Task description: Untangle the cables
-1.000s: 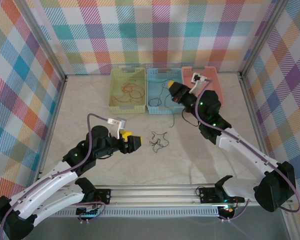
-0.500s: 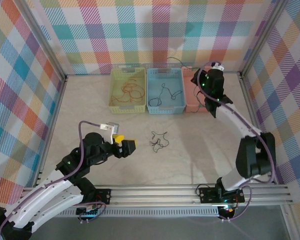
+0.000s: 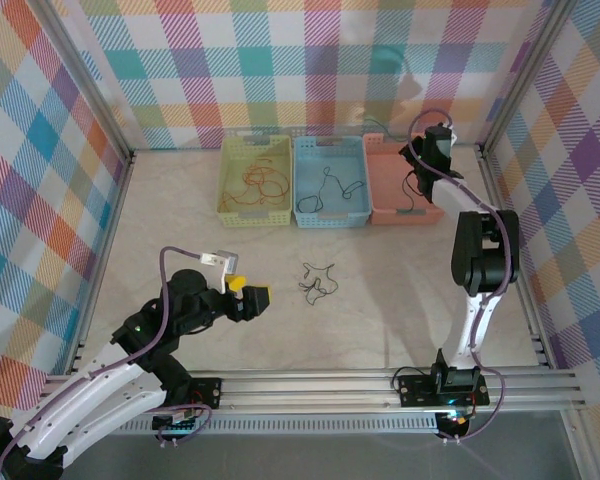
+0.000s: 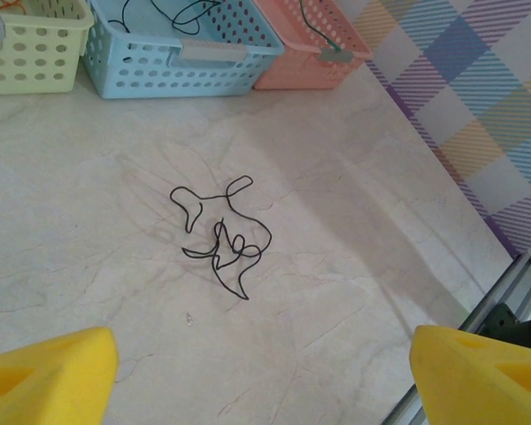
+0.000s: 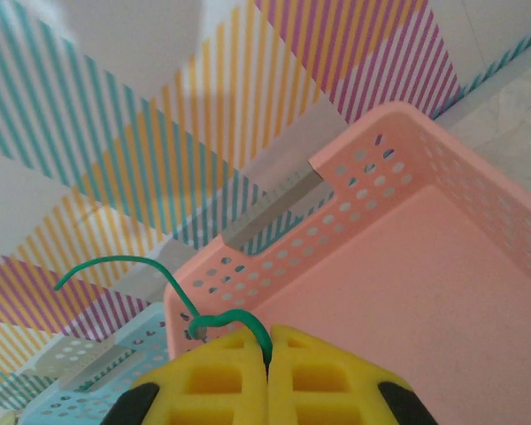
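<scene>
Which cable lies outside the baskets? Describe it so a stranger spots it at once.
On the table, find the blue basket, middle of three at the back. In front of it lies a black cable in a small tangle. It alone rests on bare tabletop: the orange cable and a second black cable sit in baskets, and the right gripper pinches the green cable.

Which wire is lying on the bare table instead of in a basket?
The black tangle mid-table. Orange wires sit in the yellow basket, another black one in the blue basket, and the green wire is pinched by the right gripper.
</scene>
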Available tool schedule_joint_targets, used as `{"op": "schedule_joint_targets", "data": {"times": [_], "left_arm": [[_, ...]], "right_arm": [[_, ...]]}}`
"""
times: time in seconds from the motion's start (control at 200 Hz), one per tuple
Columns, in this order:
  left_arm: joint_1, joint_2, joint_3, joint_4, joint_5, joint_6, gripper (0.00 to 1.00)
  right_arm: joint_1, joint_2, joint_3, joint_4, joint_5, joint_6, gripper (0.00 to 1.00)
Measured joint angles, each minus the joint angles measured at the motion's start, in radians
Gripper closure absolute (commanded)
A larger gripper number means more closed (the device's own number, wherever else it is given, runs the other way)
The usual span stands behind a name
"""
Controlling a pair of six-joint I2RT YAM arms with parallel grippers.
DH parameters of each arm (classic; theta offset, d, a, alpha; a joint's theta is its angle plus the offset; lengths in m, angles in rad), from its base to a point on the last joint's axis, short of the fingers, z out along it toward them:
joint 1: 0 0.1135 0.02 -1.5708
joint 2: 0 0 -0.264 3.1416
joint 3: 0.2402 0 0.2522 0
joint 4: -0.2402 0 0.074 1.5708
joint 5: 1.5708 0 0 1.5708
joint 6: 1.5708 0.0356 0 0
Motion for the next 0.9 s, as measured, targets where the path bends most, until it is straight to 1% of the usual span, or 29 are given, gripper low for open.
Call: {"op": "schedule_joint_targets", "data": {"times": [0.17, 0.365, 0.575, 0.9], "left_arm": [[0.000, -0.002, -0.007, 0.000, 0.000, 0.003, 0.15], [0.000, -0.002, -0.007, 0.000, 0.000, 0.003, 0.15], [0.000, -0.002, -0.011, 0.001, 0.000, 0.003, 0.15], [0.000, 0.006, -0.015, 0.000, 0.000, 0.003, 0.15]], "right_arm": [[-0.013, 0.073, 0.051, 0.000, -0.030, 0.021, 1.00], [-0.013, 0.086, 0.053, -0.009, -0.036, 0.008, 1.00], [-0.020, 0.086, 0.011, -0.014, -0.028, -0.072, 1.00], [-0.026, 0.086, -0.011, -0.087, 0.022, -0.219, 1.00]]}}
